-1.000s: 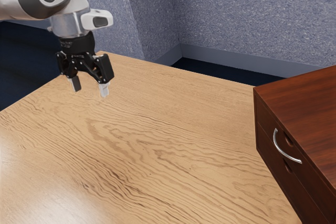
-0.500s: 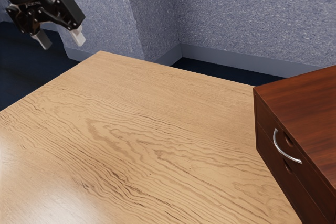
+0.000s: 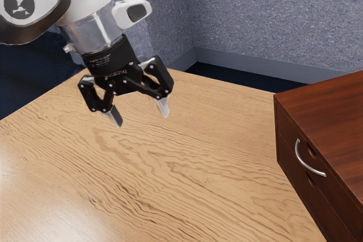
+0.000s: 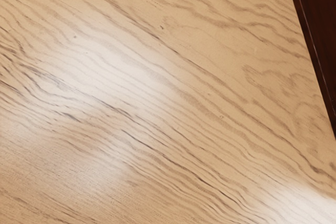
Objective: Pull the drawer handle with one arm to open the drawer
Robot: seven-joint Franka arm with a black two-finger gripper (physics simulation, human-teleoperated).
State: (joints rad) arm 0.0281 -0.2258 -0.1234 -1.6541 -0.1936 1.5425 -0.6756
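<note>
The wooden table (image 3: 187, 162) runs wide to the cabinet (image 3: 334, 111) at the exterior view's right edge. The gripper (image 3: 142, 116) hangs above the tabletop, fingers spread and holding nothing (well apart from the cabinet). The curved handle (image 3: 306, 162) sits on the drawer (image 3: 288, 122) front, facing open table.

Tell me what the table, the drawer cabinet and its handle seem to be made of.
Table: light wood, oak-like, bold wavy grain, glossy glare patches. Drawer cabinet: dark reddish wood, mahogany-like, faint grain, smooth satin look. Handle: probably polished metal, a thin silvery curved bar with bright highlights.
</note>
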